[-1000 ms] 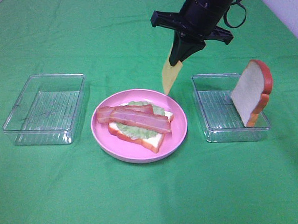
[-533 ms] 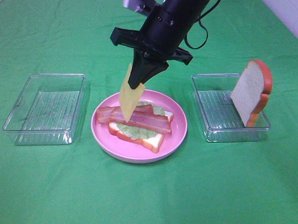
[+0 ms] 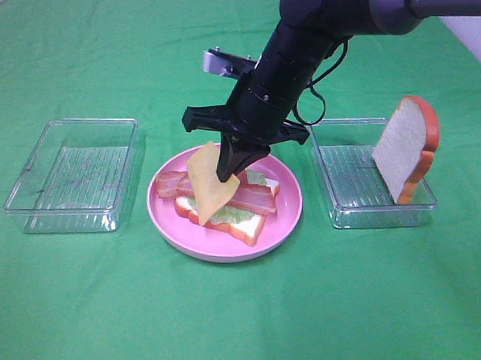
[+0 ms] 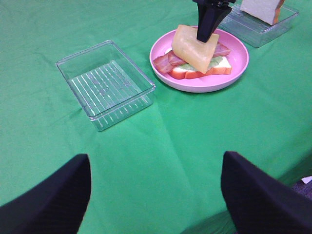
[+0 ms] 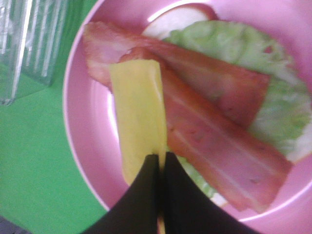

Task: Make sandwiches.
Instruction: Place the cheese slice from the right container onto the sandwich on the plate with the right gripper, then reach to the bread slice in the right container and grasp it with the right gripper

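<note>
On the pink plate point(image 3: 288, 219) lies a bread slice point(image 3: 240, 226) topped with lettuce point(image 3: 222, 214) and bacon strips point(image 3: 257, 199). My right gripper point(image 3: 229, 170) is shut on a yellow cheese slice point(image 3: 210, 188), which hangs tilted over the left part of that stack, its lower edge at the bacon. The right wrist view shows the gripper point(image 5: 160, 163) pinching the cheese point(image 5: 139, 109) over the bacon point(image 5: 219, 141). A second bread slice point(image 3: 405, 148) leans upright in the right tray point(image 3: 360, 204). My left gripper point(image 4: 156, 195) is open above the cloth, well away from the plate point(image 4: 236, 73).
An empty clear tray point(image 3: 75, 171) stands left of the plate. A green cloth point(image 3: 233, 317) covers the table. The right arm reaches in from the far side, over the plate.
The right gripper has carried the cheese down and to the left, from above the plate's far rim to over the bacon. The cheese now hangs more tilted. The left gripper stays open.
</note>
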